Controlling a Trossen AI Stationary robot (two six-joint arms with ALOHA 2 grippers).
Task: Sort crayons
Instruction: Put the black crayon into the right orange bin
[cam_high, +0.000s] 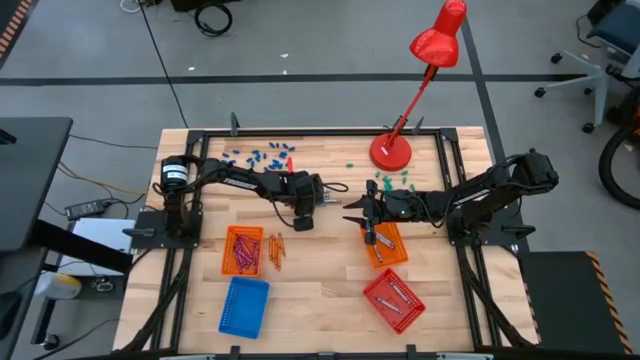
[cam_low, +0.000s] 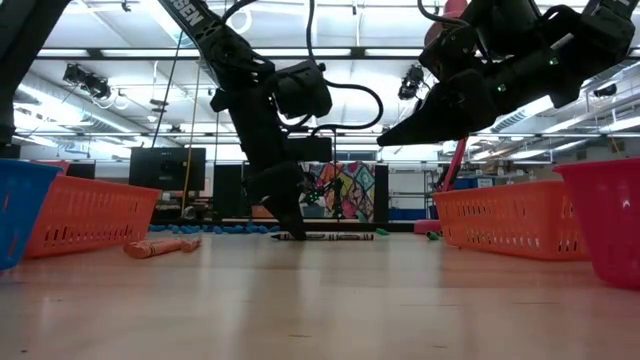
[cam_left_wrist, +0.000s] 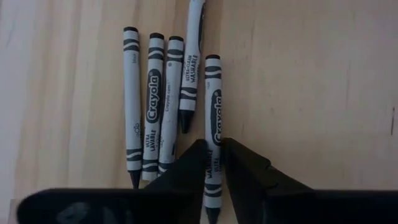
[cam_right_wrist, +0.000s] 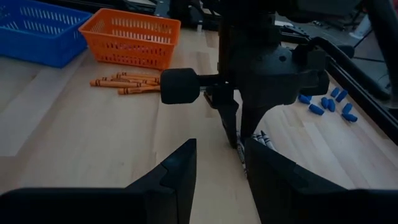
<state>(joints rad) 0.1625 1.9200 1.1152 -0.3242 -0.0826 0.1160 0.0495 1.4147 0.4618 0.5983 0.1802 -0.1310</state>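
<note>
Several grey crayons (cam_left_wrist: 155, 106) lie side by side on the wooden table, under my left gripper. My left gripper (cam_left_wrist: 212, 163) points down at mid-table (cam_high: 308, 197) and is shut on the outermost grey crayon (cam_left_wrist: 212, 99) of the row. In the low view its fingertips (cam_low: 290, 228) are down at the table top beside a grey crayon (cam_low: 325, 237). My right gripper (cam_right_wrist: 217, 165) is open and empty. It hovers above the table just right of the left gripper (cam_high: 355, 215). My left gripper pinches the grey crayon's shaft (cam_left_wrist: 212, 134) between its two fingers, one on each long side, toward the pointed end. The fingers come from above, pointing down, across the crayon. The crayon lies flat on the table beside the others.
An orange basket (cam_high: 243, 250) and a blue basket (cam_high: 244, 305) sit near left, with loose orange crayons (cam_high: 276, 250) beside them. Another orange basket (cam_high: 386, 243) and a red basket (cam_high: 393, 298) sit near right. Short blue pieces and a red lamp's base (cam_high: 391, 152) stand at the far edge.
</note>
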